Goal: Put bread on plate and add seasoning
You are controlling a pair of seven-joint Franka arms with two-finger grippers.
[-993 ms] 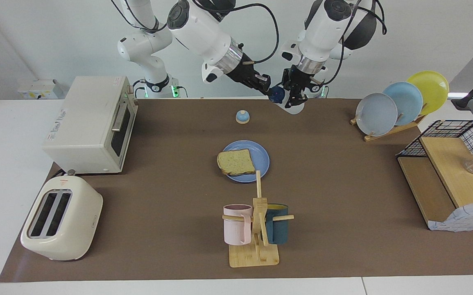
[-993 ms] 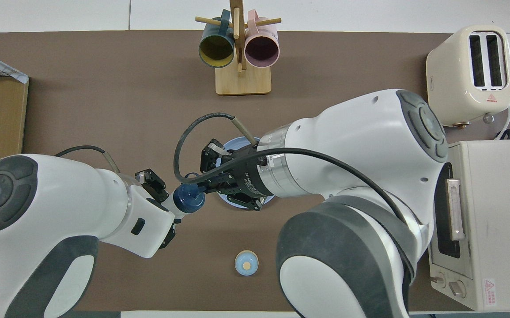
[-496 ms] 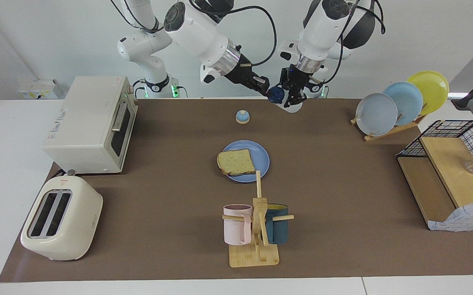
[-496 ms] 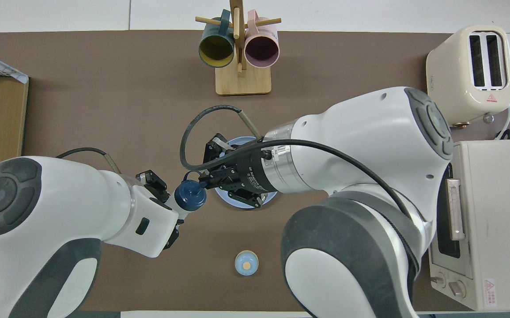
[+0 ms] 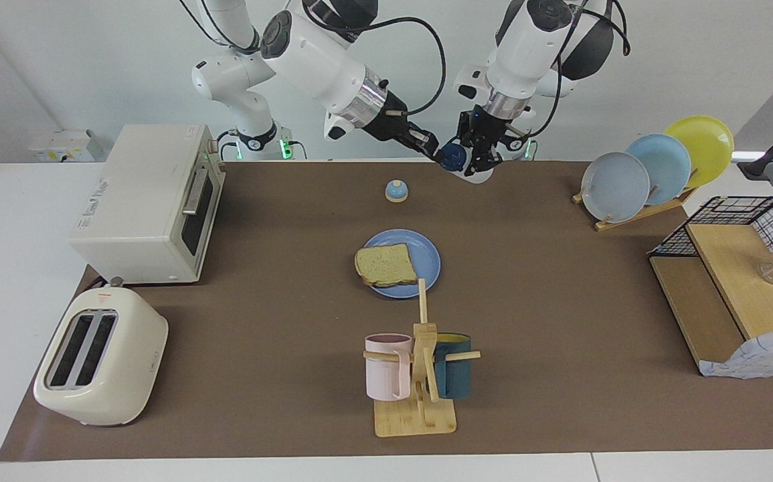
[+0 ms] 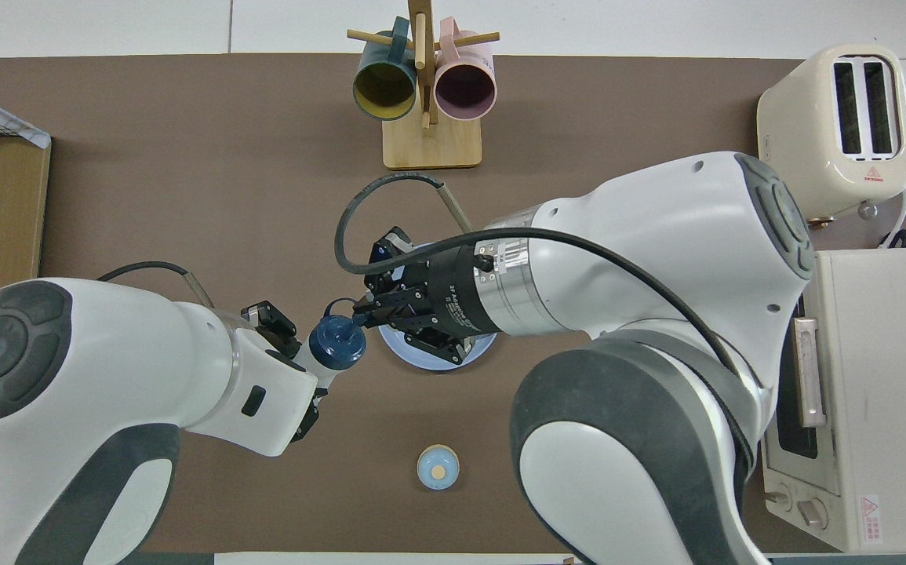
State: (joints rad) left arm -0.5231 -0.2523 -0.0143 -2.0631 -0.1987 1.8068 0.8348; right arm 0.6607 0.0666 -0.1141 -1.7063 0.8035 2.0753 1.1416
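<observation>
Brown table mat point(image 5: 560, 281) below raised arms. Left gripper point(image 5: 478, 159) clamped on bottle point(image 5: 466, 164); right gripper point(image 5: 434, 150) pinched at its blue cap point(image 6: 336, 343), both about as high as second ago. Cap likely coming off. Bread point(image 5: 386, 264) already on plate point(image 5: 426, 258), unseasoned.

Open mat around plate point(image 5: 426, 258); mug rack point(image 5: 424, 361) close beside it, bell point(image 5: 396, 191) near.

Facing camera: sitting high across the bench point(image 5: 560, 301), looking toward the robots. Overhead camera: looking steeply down from above the robots. Both are sharing the mug rack point(image 5: 419, 375) point(image 6: 429, 102).
</observation>
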